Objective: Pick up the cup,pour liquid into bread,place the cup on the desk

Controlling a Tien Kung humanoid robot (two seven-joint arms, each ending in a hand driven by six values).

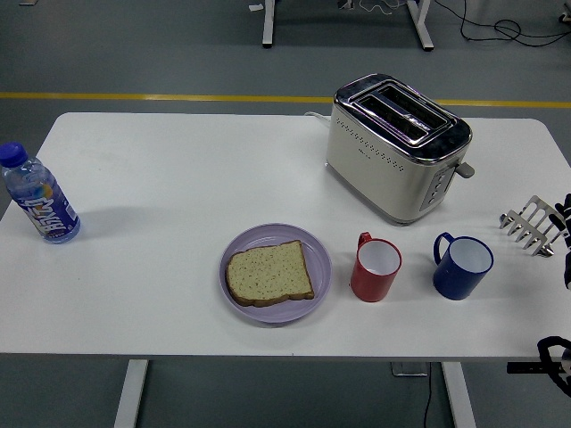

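The red cup (376,269) stands upright, handle toward the far left, between the bread (268,272) on its plate (318,247) and a blue cup (463,266). Bare surface (169,196) lies left. The right robot hand (564,234) shows at the edge, fingers unclear.

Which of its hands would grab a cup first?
Probably the right. Only the right hand shows, at the table's right edge, near the blue cup and red cup. The left is out of view.

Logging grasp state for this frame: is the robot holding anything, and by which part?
Nothing is held. The red cup and blue cup stand untouched; only the right robot hand shows, at the table's edge.
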